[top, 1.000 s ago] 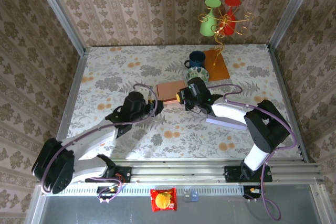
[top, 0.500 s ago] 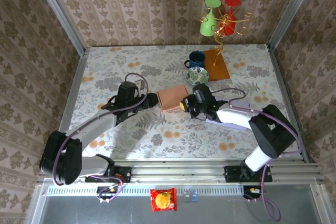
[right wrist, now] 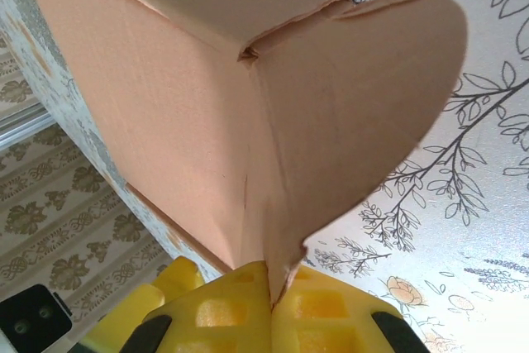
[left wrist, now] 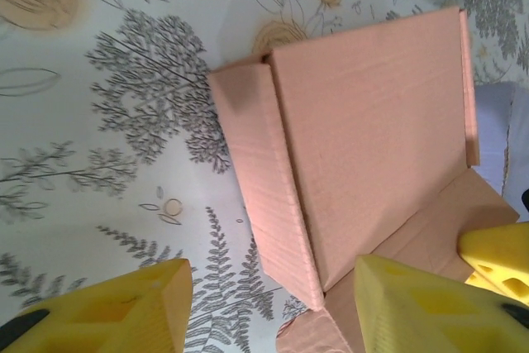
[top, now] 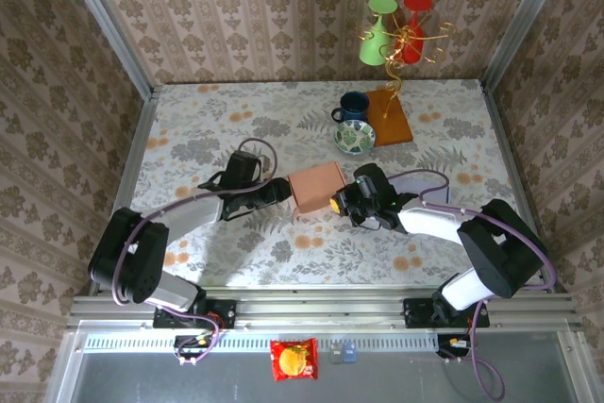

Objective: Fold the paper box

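The paper box (top: 315,189) is a salmon-pink cardboard piece, partly folded, near the middle of the table. My right gripper (right wrist: 271,303) is shut on a rounded flap of the box (right wrist: 347,105), pinching its edge between the yellow pads. My left gripper (left wrist: 273,307) stands open at the box's left corner (left wrist: 285,237), one yellow finger (left wrist: 124,307) over the tablecloth and the other (left wrist: 430,307) over the cardboard. In the top view the left gripper (top: 276,192) sits at the box's left side and the right gripper (top: 342,201) at its right side.
A patterned bowl (top: 355,136), a dark blue mug (top: 352,105) and a brown board (top: 389,118) with a gold cup rack (top: 394,40) stand at the back right. A pale lilac sheet (left wrist: 500,138) lies beside the box.
The right gripper and the box have moved right and nearer the table's front. The box still lies about as flat as before. The left fingers have closed slightly.
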Robot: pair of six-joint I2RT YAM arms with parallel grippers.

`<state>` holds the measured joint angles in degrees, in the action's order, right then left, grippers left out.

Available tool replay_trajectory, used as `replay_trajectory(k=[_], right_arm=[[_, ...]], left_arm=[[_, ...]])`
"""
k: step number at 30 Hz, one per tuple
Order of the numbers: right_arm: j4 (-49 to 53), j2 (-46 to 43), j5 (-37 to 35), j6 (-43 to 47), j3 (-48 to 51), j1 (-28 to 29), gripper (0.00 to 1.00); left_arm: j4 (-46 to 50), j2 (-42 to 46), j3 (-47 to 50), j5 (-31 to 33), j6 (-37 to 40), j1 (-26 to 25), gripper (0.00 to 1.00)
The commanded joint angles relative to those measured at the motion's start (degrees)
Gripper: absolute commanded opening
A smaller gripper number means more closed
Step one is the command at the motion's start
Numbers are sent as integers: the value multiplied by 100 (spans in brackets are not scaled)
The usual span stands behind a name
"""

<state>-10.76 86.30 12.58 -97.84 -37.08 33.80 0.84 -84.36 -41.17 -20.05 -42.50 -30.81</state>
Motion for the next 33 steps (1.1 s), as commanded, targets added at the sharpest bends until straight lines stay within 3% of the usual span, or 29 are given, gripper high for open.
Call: replay_trajectory(k=[1,8,14,17,20,24,33], right_arm=[[397,77,82,132,5,31,6],[1406,-222,131,690,-216,-180,41],[3456,-1037,-143,2962,-1099,-537,65],[3856,-1360,-138,3793,-1240,-777,66],[3607,-1558,179,4596,-1161,-1166,66],[3525,-1021,852,5803,-1462,-1541,60],[3247,19,778,7012,-1863,-1557,59]], left_arm=[[-241,-184,-222,-67,-219,-142,52],[-367,-388,-245,124,-327,-193,48],[-535,-489,-261,7,-319,-145,45],[-526,-509,-295,-28,-311,-145,44],[-467,-502,-321,-39,-296,-136,43],[-367,-516,-330,-20,-278,-136,41],[-440,-432,-210,98,-250,-136,40]])
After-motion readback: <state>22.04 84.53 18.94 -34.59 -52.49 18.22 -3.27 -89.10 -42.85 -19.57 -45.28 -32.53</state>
